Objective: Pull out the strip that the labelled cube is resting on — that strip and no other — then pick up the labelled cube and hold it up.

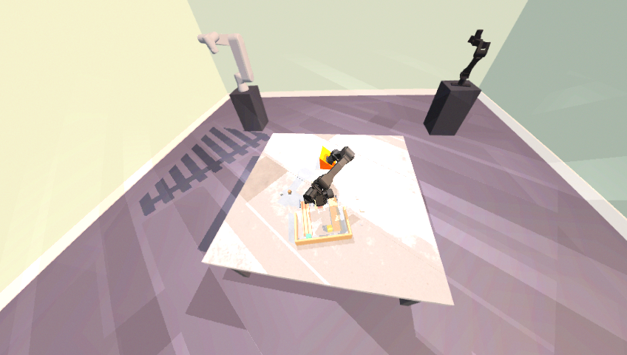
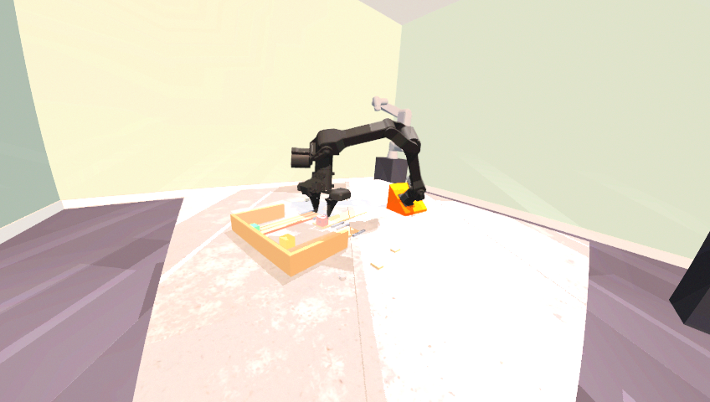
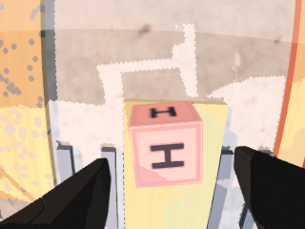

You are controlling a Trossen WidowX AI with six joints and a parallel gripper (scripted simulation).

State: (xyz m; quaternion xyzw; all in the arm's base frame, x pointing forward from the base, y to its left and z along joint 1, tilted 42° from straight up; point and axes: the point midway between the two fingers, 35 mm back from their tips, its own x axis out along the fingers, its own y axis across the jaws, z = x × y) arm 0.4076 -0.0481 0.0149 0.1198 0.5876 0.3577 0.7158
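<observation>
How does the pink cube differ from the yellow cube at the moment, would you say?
The pink cube carries a dark H, and the yellow cube shows no readable letter. The pink cube sits by the gripper, while the yellow cube lies farther off, near the tray's wall. Both are small blocks.
</observation>
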